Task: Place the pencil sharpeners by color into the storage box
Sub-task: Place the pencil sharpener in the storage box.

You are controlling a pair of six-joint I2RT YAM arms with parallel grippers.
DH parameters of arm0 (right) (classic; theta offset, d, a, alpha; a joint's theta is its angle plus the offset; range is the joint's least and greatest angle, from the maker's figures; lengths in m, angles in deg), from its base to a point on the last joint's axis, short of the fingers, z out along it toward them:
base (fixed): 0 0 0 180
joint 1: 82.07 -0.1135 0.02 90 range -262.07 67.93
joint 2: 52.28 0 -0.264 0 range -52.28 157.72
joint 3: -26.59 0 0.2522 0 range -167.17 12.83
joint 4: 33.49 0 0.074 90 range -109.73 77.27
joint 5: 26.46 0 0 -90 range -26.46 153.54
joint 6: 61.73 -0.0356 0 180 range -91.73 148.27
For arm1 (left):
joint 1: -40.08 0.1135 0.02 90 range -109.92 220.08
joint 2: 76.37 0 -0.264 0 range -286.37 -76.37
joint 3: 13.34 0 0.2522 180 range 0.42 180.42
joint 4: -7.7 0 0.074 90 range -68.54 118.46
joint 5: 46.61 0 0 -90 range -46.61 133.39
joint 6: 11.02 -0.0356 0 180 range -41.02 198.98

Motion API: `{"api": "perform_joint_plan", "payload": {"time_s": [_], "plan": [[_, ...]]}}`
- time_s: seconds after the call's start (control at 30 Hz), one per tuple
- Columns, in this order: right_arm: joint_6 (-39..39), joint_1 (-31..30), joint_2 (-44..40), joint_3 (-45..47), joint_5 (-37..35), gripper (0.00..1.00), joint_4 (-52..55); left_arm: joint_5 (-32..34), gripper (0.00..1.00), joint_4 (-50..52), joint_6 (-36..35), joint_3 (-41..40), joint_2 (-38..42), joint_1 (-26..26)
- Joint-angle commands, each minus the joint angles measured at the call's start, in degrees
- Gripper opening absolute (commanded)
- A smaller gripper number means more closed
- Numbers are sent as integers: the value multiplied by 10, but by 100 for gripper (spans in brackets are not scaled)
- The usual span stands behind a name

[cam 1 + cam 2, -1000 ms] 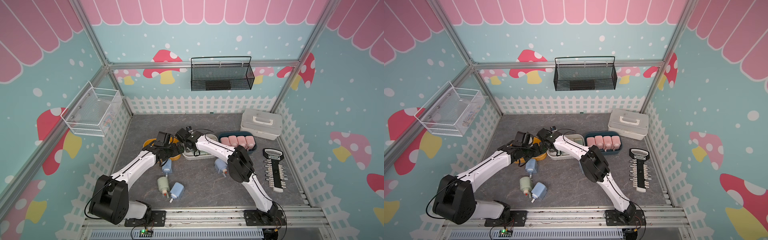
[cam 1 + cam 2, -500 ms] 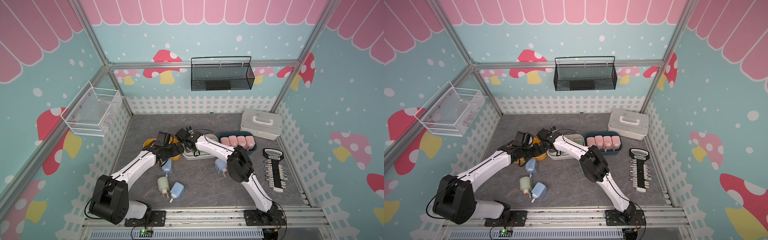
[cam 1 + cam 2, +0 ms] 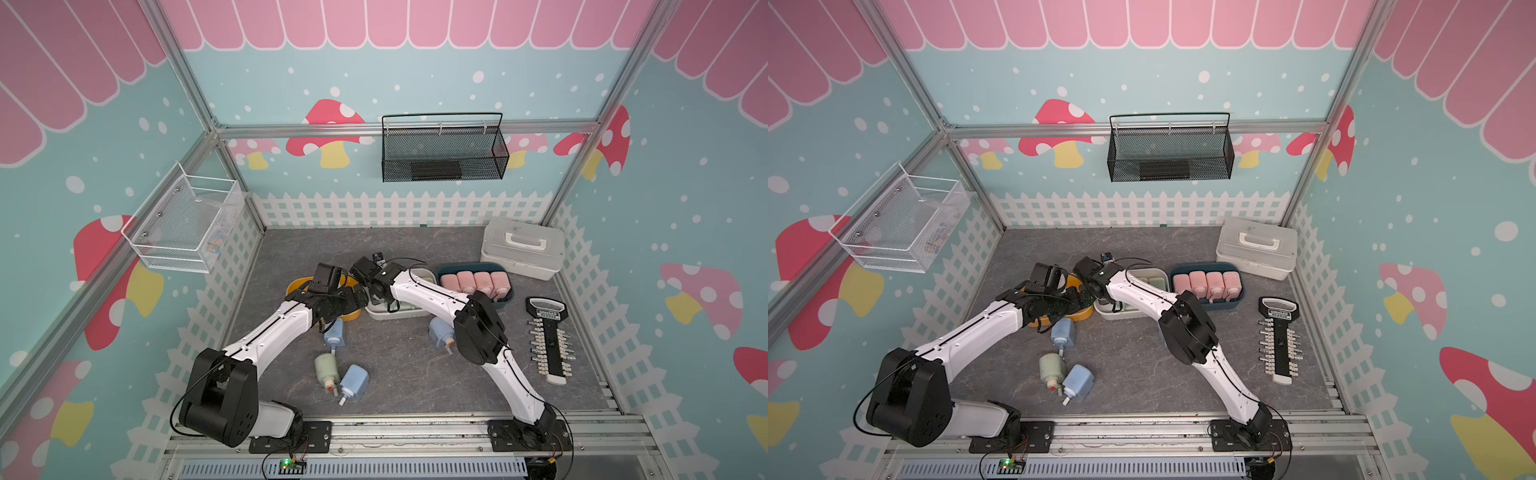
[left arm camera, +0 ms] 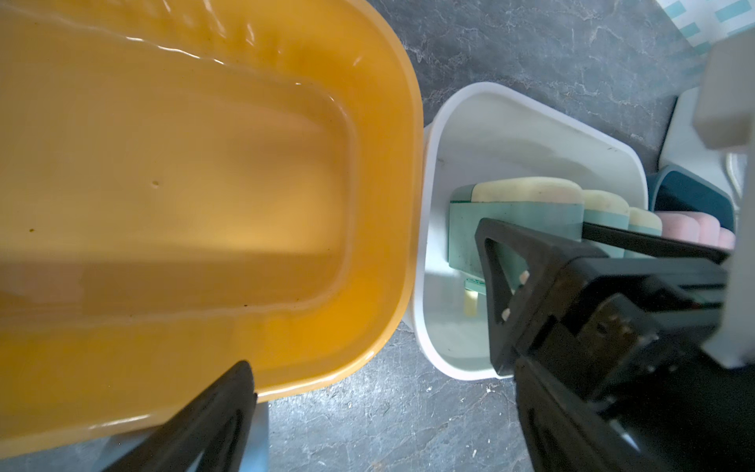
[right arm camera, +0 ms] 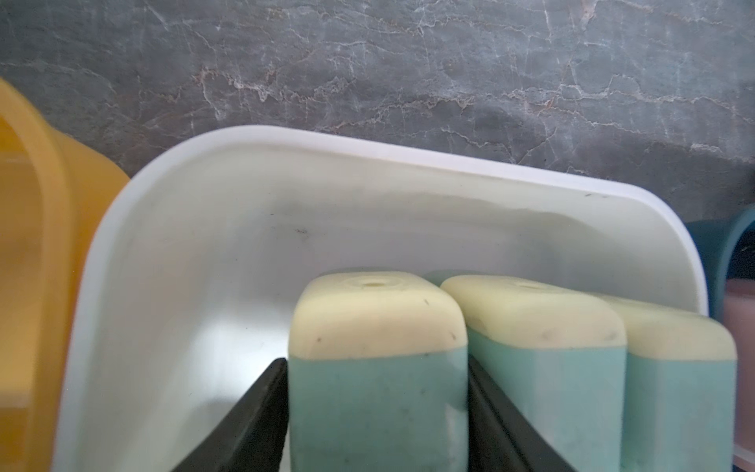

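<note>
Yellow plastic tub (image 3: 296, 286): centre-left in a top view; the left wrist view shows it empty.
Left end effector (image 3: 356, 303): fingers spread wide with nothing between them, above the seam between the yellow tub and the white one.
Loose on the grey tabletop (image 3: 395, 386): pale blue sharpener (image 3: 334, 332), pale green sharpener (image 3: 325, 365) and second blue sharpener (image 3: 354, 380) at lower centre; third blue sharpener (image 3: 439, 330) to their right.
White plastic tub (image 5: 367, 143): three green-and-cream blocks stand side by side in it.
Right end effector (image 5: 378, 367): its fingers press close on both flanks of the leftmost green-and-cream sharpener (image 5: 378, 314). I cannot tell whether they are pinching or have just let go.
Dark blue tub (image 3: 510, 296): four pink sharpeners (image 3: 473, 280) in a row.
Change: both arms stand where they did a second ago, and nothing loose has shifted.
Meaning: the green block looks seated and its release is probably under way. Pink seems finished. One green and three blue remain, the blues likely bound for yellow.
</note>
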Motion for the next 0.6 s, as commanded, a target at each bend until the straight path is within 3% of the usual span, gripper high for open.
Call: {"api": "perform_joint_plan", "payload": {"time_s": [0.0,0.23,0.37,0.57], "plan": [[14,-4,-11,-12,10,64,10,-4,99,2,-1,9,-1,4],[22,-7,-40,0,-6,68,7,-1,99,2,-2,7,2,5],[31,-8,-59,16,-5,84,-9,0,99,1,-3,7,3,4],[39,-9,-86,47,-9,87,-31,6,99,1,-3,7,4,4]]}}
